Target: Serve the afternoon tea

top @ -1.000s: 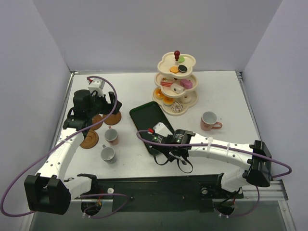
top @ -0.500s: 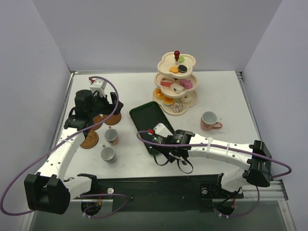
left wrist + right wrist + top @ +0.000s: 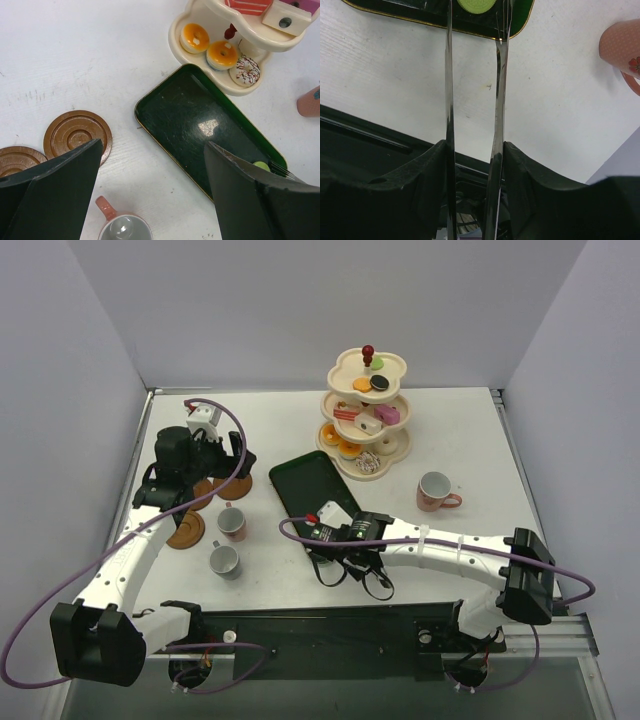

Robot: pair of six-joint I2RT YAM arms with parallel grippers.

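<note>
The cream three-tier stand (image 3: 365, 410) with a red knob holds donuts and cake slices at the back. My right gripper (image 3: 336, 540) is shut on the metal tongs (image 3: 449, 95). The tong tips sit either side of a green macaron (image 3: 476, 4) at the near end of the dark green tray (image 3: 305, 485). My left gripper (image 3: 195, 465) is open and empty above the brown saucers (image 3: 77, 135). A pink cup (image 3: 232, 523) and a grey cup (image 3: 224, 560) stand near the saucers. A third pink cup (image 3: 435, 490) stands at the right.
Another saucer (image 3: 185, 530) lies at the left by the pink cup. The black mounting rail (image 3: 365, 140) runs along the table's near edge, just behind the tongs. Grey walls close in the table on three sides.
My right gripper with the tongs has shifted slightly left and toward the near edge. The left gripper has barely moved.
</note>
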